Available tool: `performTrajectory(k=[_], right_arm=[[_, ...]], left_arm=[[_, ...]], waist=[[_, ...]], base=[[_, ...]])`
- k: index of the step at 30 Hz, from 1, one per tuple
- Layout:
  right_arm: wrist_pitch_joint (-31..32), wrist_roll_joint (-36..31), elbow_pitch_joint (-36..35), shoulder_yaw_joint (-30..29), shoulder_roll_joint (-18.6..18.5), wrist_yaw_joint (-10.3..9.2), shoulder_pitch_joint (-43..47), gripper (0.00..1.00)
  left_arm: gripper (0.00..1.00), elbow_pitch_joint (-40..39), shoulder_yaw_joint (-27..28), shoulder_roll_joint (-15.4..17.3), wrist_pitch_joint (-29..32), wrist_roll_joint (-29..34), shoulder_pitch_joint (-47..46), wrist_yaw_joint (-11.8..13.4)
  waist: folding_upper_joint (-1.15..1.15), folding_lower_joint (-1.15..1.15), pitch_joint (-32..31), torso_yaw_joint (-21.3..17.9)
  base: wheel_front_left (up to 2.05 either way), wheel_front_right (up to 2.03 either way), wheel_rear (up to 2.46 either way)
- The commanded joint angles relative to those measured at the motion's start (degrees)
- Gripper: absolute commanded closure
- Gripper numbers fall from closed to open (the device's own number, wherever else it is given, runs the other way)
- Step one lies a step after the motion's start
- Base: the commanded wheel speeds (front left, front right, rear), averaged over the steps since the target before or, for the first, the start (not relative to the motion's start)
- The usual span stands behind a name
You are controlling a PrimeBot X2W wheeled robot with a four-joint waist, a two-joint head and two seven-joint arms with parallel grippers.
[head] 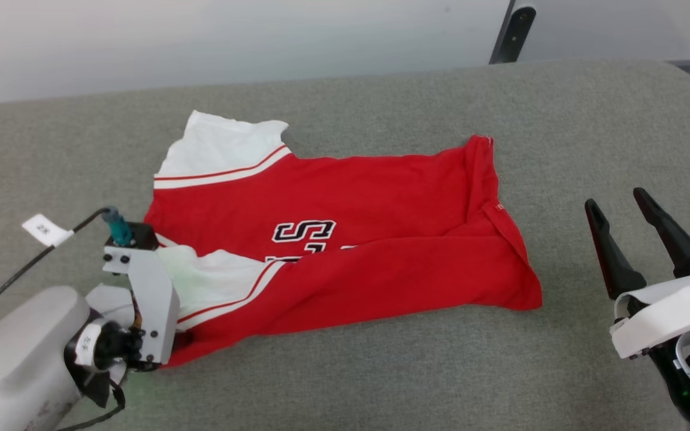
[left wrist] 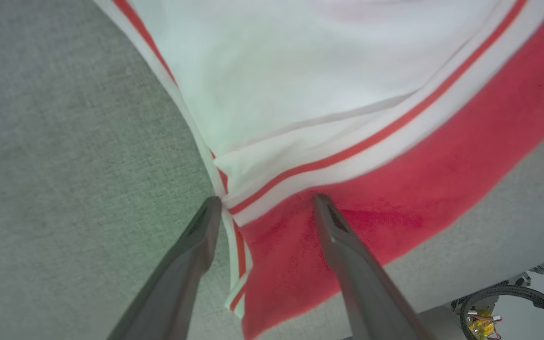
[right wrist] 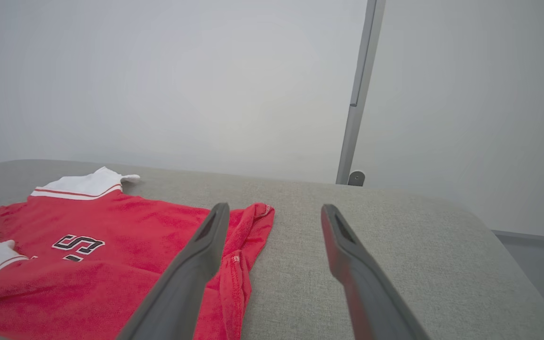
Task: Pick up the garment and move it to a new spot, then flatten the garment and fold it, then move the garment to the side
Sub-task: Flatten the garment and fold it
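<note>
Cloth is the matter here. In the head view the garment lies mid-frame on the grey fabric-covered counter. It is red, with one white sleeve at the upper left and another at the lower left. Its lower edge is folded up over part of the black lettering, and the hem at the right is turned over on itself. At the right edge the right gripper has its jaws spread and empty, well apart from the hem. The left forearm enters from the lower left, with a cable and white tag beside it. A dark post stands beyond the far edge, out of the way.

In the left wrist view the left gripper has its jaws released and straddling the striped trim, where white sleeve meets red body. One finger is beside the edge over the counter and the other is over the red cloth. Nothing is pinched.

In the right wrist view the jaws are wide apart and bare. The garment fills the lower left, its turned hem just behind the left-hand finger. A grey post rises at the upper right.

The shirt looks light, soft and limp, so it would probably sag and bunch when lifted. The likely holds are the sleeve seam under the left jaws and the hem corner at the right, not the middle. The textured counter may drag at the cloth, and the cable could snag.
</note>
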Motion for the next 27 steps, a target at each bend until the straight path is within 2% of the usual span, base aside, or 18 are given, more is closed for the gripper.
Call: performTrajectory(k=[1,3,4,7,12,15,23,27], right_arm=[[0.4,-0.9,-1.6,-1.0,1.0,0.01,1.1,0.00],[1.4,-1.1,-3.8,-1.5,2.6,0.01,2.5,0.00],[1.9,-1.6,-4.8,-1.6,2.9,0.00,3.0,0.00],[3.2,-2.1,-6.8,-2.0,3.9,0.01,3.8,0.00],[6.5,-1.5,-8.5,-1.5,3.6,0.00,4.4,0.00],[11.2,-0.5,-8.4,-1.0,2.6,0.00,4.7,0.00],[32.4,3.2,-6.3,0.1,-0.9,0.00,0.0,0.00],[40.6,5.0,-2.9,1.5,-0.9,-0.03,-5.0,0.00]], left_arm=[[0.00,0.9,0.0,-0.3,0.2,-0.6,0.8,0.1],[0.00,2.6,0.3,-0.9,0.4,-1.4,1.4,0.6],[0.10,3.6,0.4,-1.2,0.2,-1.8,1.6,0.7],[1.00,5.9,1.4,-2.5,-0.8,-3.3,2.2,0.9],[1.00,8.2,2.0,-3.0,-1.3,-3.4,1.4,0.7],[1.00,8.0,1.8,-3.2,-1.0,-3.0,0.5,0.3],[1.00,7.3,1.0,-5.1,-1.3,-2.4,-0.5,-1.4],[1.00,7.5,0.7,-6.5,-1.3,-1.9,-1.9,-1.8]], waist=[[0.00,0.00,1.1,-0.9],[0.00,0.00,1.6,-1.3],[0.00,0.00,1.9,-1.5],[0.00,0.00,2.5,-2.0],[0.00,0.00,2.8,-2.2],[0.00,0.00,2.5,-1.7],[0.00,0.00,1.9,0.0],[0.00,0.00,2.5,1.4]], base=[[0.00,0.00,0.00],[0.00,0.00,0.00],[0.00,0.00,0.00],[0.00,0.00,0.00],[0.00,0.00,0.00],[0.00,0.00,0.00],[0.00,0.00,0.00],[0.00,0.00,0.00]])
